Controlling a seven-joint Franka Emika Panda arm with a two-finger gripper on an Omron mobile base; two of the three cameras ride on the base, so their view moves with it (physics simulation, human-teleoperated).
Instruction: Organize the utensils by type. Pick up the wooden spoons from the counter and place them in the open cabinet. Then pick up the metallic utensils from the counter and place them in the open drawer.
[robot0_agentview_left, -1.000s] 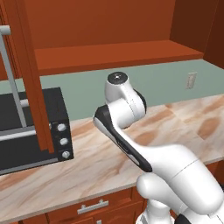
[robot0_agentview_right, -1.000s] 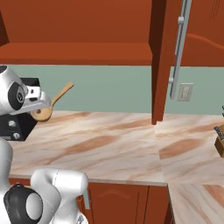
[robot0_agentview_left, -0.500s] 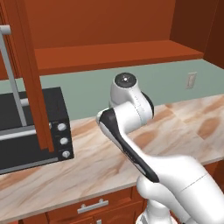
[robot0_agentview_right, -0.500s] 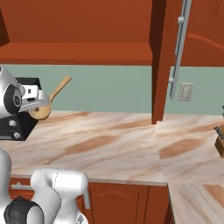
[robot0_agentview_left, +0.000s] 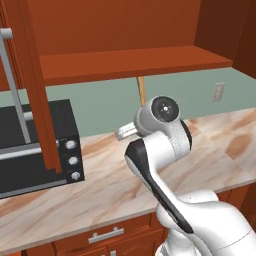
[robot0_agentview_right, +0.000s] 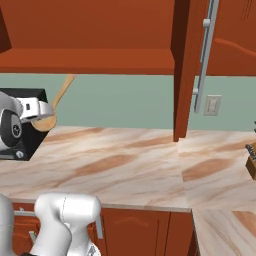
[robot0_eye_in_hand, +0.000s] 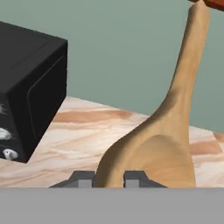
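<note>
Wooden spoon (robot0_eye_in_hand: 166, 131) gripped at bowl by jaws, handle pointing upward toward cabinet shelf (robot0_agentview_right: 90, 60)

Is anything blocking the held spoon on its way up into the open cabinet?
The front edge of the reddish-brown cabinet shelf sits right above the tan wooden spoon clamped in the end effector; the handle tip is level with that edge. Otherwise nothing visible stands between them.

The tool (robot0_eye_in_hand: 109, 179) has lifted the wooden spoon (robot0_eye_in_hand: 166, 131) higher.
</note>
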